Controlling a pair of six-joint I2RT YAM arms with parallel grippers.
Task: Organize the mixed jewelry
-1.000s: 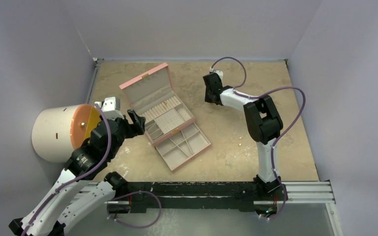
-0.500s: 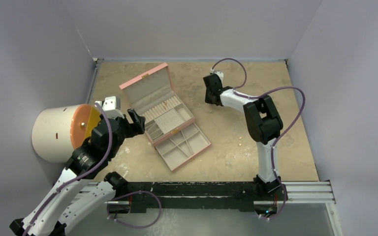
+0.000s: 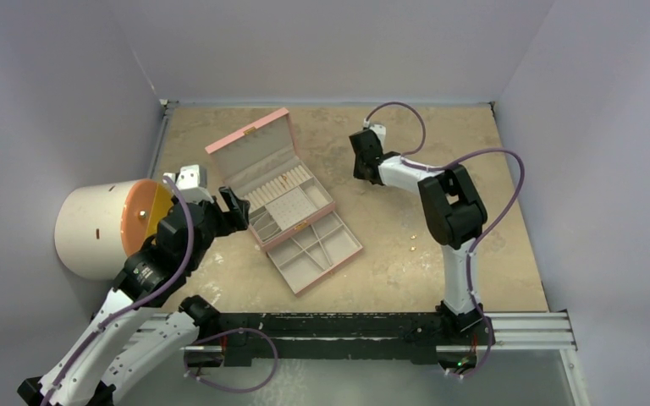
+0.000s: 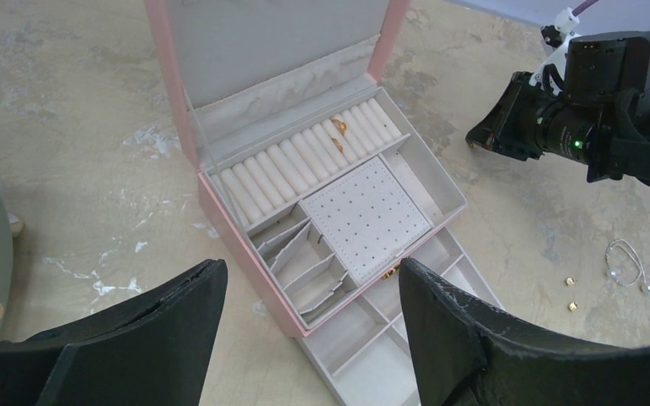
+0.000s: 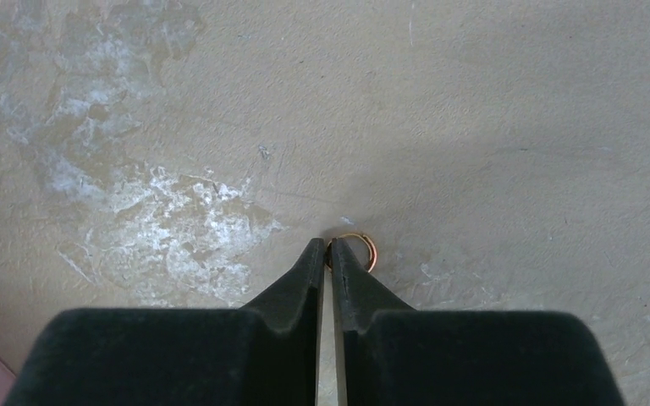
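Right gripper (image 5: 327, 247) pinching a gold ring (image 5: 355, 252) against the table (image 5: 516, 127)

The ring is round with no long axis, and its open face is turned up to the wrist camera. It sits just past the fingertips, offset right, with its left rim caught in the sliver between the nearly closed jaws. The left gripper (image 4: 309, 283) is spread wide above the open pink box (image 4: 245, 258), holding nothing.
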